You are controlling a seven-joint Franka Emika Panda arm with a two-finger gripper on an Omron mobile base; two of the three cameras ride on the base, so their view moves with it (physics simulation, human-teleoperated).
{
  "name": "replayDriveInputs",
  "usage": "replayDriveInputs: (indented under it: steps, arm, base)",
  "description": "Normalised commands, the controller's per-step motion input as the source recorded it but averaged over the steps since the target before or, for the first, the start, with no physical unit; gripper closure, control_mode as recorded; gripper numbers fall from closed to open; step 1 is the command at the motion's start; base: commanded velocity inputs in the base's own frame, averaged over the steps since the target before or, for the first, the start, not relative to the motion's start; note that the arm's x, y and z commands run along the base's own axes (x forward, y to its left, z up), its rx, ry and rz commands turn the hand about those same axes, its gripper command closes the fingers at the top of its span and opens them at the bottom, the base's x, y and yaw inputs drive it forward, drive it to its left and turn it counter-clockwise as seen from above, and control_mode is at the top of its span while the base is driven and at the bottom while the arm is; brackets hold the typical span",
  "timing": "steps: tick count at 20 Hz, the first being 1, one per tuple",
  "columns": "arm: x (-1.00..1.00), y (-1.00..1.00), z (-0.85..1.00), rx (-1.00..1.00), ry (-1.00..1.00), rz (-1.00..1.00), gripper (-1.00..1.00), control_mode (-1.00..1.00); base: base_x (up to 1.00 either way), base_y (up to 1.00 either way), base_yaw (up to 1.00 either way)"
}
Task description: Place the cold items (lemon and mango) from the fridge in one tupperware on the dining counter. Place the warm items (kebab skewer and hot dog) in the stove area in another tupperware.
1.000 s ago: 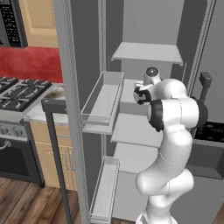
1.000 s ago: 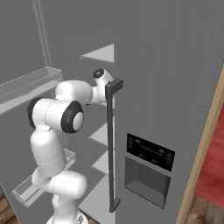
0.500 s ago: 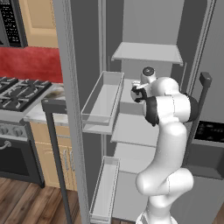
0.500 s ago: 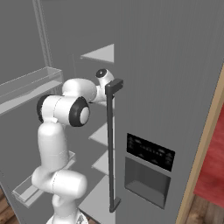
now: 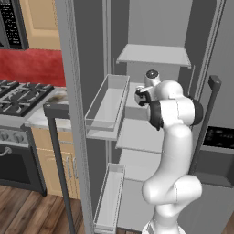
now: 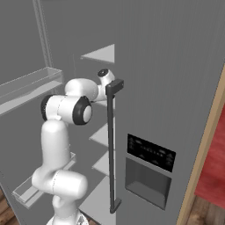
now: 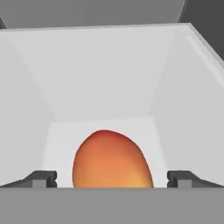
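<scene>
An orange-red mango (image 7: 111, 159) lies on a white fridge shelf (image 7: 57, 131), close in front of the hand. My gripper (image 7: 112, 178) is open, its left fingertip (image 7: 41, 178) and right fingertip (image 7: 183, 178) standing on either side of the mango and apart from it. In the left base view the gripper (image 5: 139, 96) reaches into the open fridge at the middle shelf (image 5: 137, 135). The lemon, kebab skewer, hot dog and tupperware are out of view.
The fridge's left door (image 5: 77, 137) stands open with clear bins (image 5: 107, 107) beside the arm. The closed right door carries a dark handle (image 6: 112, 145) and a dispenser panel (image 6: 149, 176). A stove (image 5: 23, 98) sits to the left.
The arm's elbow has swung up and in toward the fridge, and the hand has pushed a little deeper over the shelf. The jaws have stayed open.
</scene>
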Motion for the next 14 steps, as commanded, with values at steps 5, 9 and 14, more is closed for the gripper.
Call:
replayDriveInputs:
  steps: [5,9,14]
  arm:
    - [0.07,-0.04,-0.12,0.01,0.0,0.0,-1.0,-1.0]
    - [0.0,-0.15,-0.19,0.03,0.0,0.0,-1.0,-1.0]
    - [0.0,-0.19,-0.09,0.02,0.0,0.0,-1.0,-1.0]
  base:
    - [0.0,0.0,0.0]
    - [0.0,0.0,0.0]
    - [0.0,0.0,0.0]
